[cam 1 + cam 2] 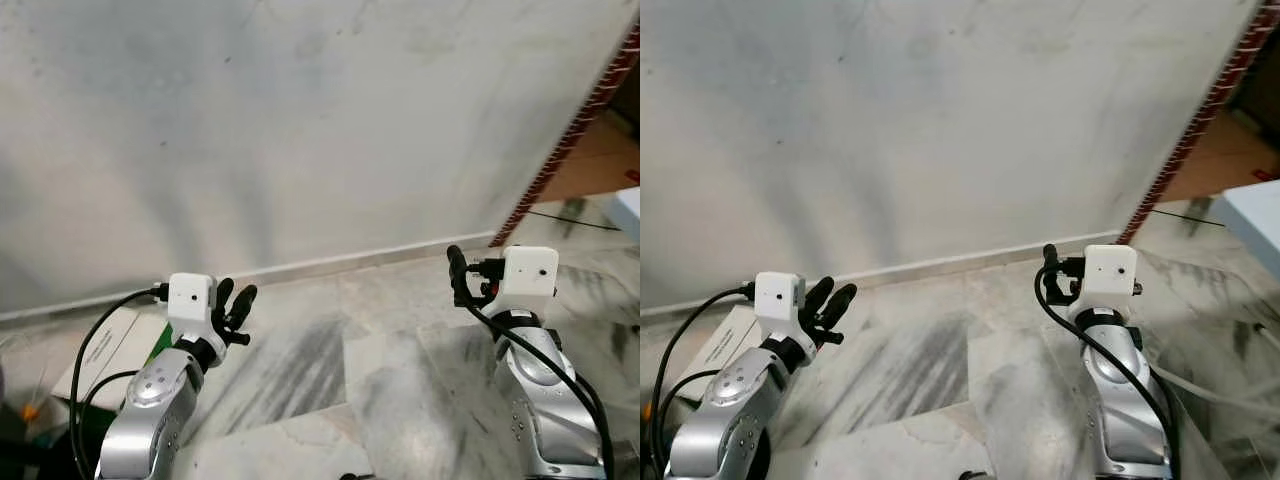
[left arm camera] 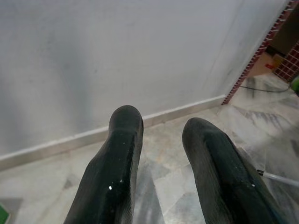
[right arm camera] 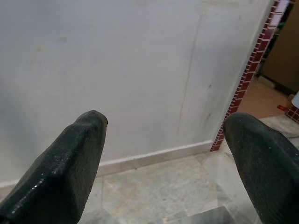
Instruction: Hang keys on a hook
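Presently, items on view from where I stand:

Left gripper [image 1: 238, 303]: lower left of the frame, raised over the marble floor [image 1: 330, 370], fingers parted with a gap between them, grasping nothing.

Right gripper [image 3: 168, 154]: lower right of the frame, fingers spread wide apart, empty.

Wall [image 1: 300, 130]: plain, pale, across the upper frame, meeting a skirting strip [image 1: 330, 265] at mid-height. Brick-red tiled edge [image 1: 575, 130] at upper right.

Cardboard box [image 1: 105, 350]: white and green, at the lower left edge, beside the left arm.

Keys and hook: I cannot see either, so their position cannot be told.

Handling, as a judgement: keys would likely be light, hard, slippery and loose on a ring; best pinched at the ring, leaving its loop free for the hook.
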`<state>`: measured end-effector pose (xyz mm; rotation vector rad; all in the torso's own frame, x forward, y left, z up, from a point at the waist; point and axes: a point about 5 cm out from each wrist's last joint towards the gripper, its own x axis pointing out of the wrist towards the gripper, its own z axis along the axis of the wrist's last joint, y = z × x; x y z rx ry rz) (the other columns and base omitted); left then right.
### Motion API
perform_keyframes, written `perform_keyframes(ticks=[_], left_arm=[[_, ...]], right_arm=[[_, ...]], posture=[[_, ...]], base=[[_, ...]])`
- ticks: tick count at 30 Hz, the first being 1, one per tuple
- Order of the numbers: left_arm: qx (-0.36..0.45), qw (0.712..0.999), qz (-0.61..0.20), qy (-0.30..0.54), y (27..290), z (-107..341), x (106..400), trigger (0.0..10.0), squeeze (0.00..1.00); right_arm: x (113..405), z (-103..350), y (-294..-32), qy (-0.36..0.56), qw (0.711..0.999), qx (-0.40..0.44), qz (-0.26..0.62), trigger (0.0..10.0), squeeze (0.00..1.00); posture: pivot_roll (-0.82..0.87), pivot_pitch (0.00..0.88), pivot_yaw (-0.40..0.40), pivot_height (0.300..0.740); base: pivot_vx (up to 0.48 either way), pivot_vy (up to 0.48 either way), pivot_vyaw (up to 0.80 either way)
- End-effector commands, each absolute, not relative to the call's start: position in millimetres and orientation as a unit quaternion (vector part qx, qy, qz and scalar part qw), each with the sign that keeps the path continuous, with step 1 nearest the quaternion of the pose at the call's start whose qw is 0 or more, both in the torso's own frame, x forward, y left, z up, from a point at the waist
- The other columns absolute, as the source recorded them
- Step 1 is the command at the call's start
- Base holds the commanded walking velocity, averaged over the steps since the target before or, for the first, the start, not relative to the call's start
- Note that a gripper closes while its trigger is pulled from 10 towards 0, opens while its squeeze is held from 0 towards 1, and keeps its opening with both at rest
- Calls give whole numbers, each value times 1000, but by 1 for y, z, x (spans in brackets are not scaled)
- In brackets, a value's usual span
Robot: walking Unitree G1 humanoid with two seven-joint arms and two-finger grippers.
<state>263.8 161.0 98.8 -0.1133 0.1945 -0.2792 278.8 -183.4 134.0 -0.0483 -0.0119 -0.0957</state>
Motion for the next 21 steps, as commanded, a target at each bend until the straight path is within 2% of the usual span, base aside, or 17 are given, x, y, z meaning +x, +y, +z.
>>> perform_keyframes(ticks=[1, 12, 21], left_arm=[[-49, 984, -138, 102, 162, 99, 264, 10000, 0], [-54, 979, -158, 114, 152, 93, 266, 10000, 0], [-79, 981, -131, 117, 155, 91, 265, 10000, 0]], right_arm=[[277, 131, -186, -3, 998, -27, -58, 10000, 0], [279, 127, -187, 15, 997, -48, -58, 10000, 0], [275, 121, -190, 14, 997, -37, -61, 10000, 0]], posture=[[-14, 81, 58, 740], [-77, 89, 16, 740], [-75, 81, 65, 740]], base=[[0, 0, 0], [0, 0, 0], [0, 0, 0]])
